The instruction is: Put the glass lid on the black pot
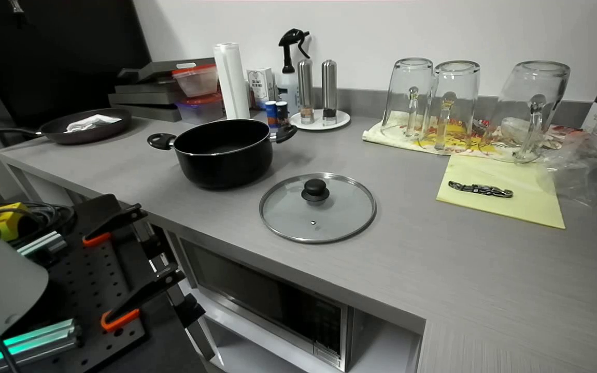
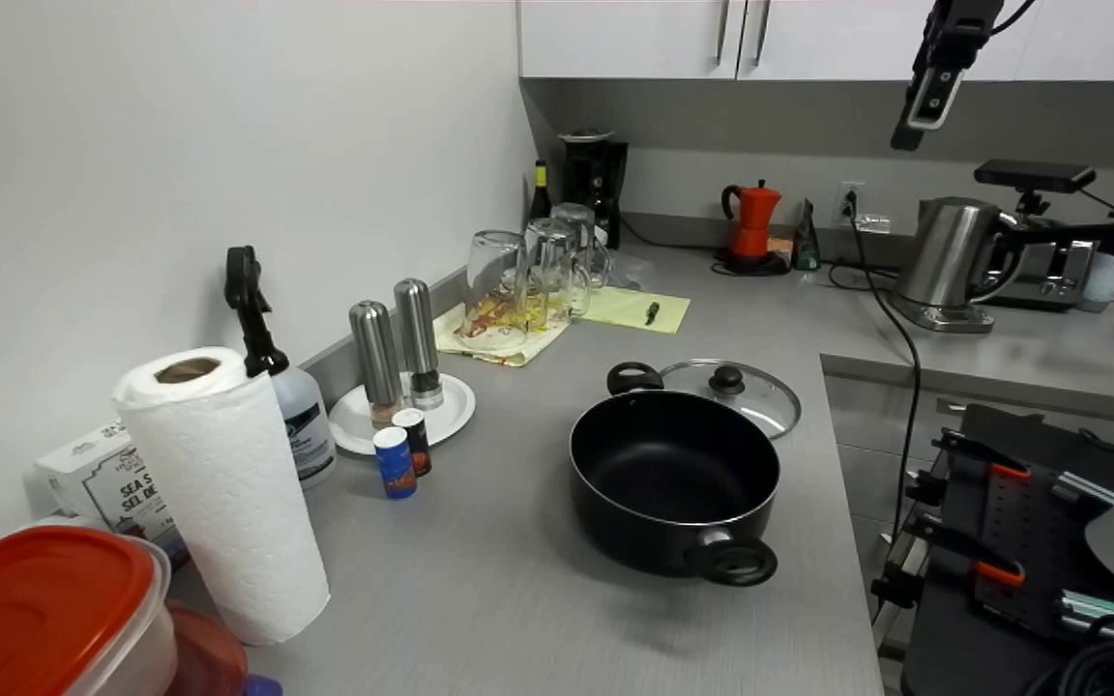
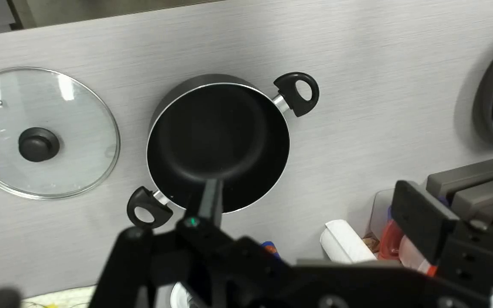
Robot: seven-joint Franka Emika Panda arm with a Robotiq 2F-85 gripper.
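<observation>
The glass lid (image 1: 324, 217) lies flat on the grey counter with its black knob up. It also shows in an exterior view (image 2: 765, 398), partly behind the pot, and in the wrist view (image 3: 75, 128). The black pot (image 1: 226, 166) stands upright and uncovered beside the lid, with a small gap between them. The pot also shows in an exterior view (image 2: 634, 541) and in the wrist view (image 3: 216, 132); its inside is empty. My gripper (image 3: 310, 192) is open with nothing between its fingers. It is high above the counter in an exterior view (image 2: 917, 116).
Several upside-down glass mugs (image 1: 449, 103) stand on a cloth by the wall. Steel grinders (image 1: 304, 88) stand on a white plate, near a paper towel roll (image 1: 232, 83) and plastic containers (image 1: 197, 83). A frying pan (image 1: 65, 135) lies at the counter's end.
</observation>
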